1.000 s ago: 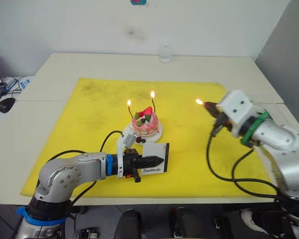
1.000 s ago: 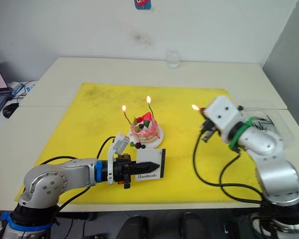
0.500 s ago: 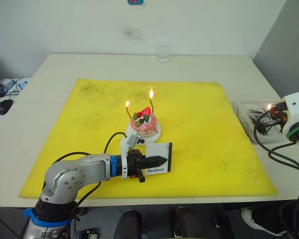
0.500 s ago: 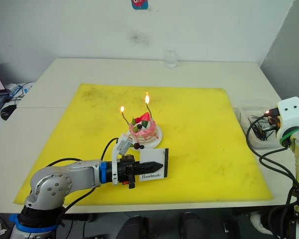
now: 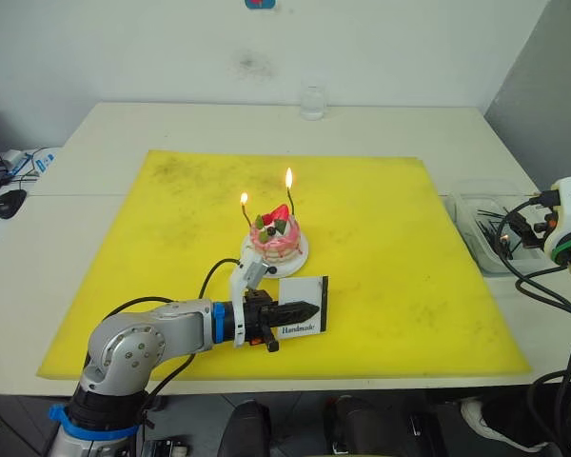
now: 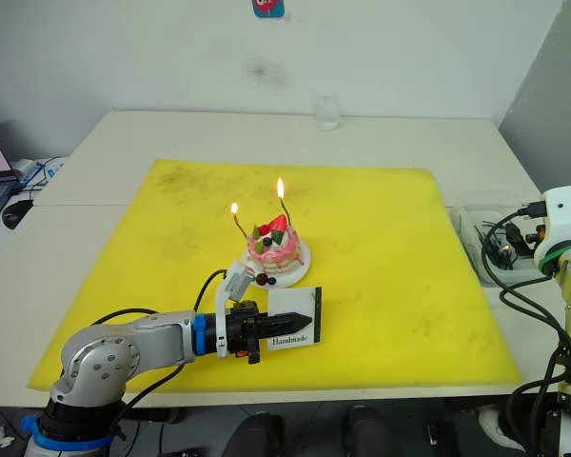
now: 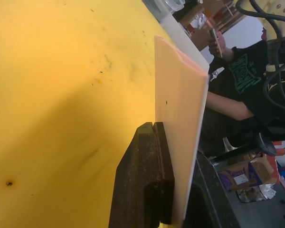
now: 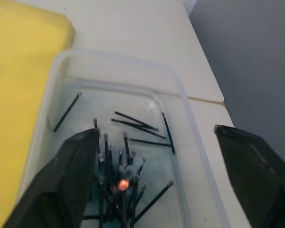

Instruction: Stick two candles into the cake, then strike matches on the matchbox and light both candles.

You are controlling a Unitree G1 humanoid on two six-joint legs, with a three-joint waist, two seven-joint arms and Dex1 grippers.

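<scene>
Both wire-thin candles (image 5: 287, 198) burned atop the small round pink cake (image 5: 276, 237) on the yellow mat (image 5: 381, 267). The right claw (image 8: 156, 180), carrying a lit match a second earlier, now hung spread wide over the clear plastic tray (image 5: 468, 205), the glowing match (image 8: 123, 184) dropped among spent ones. The left claw (image 5: 303, 308) stayed clenched on the flat white matchbox (image 5: 306, 303); the task looked essentially finished

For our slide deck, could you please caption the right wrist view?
Open right gripper above a clear tray of matches, one ember still glowing.
</scene>
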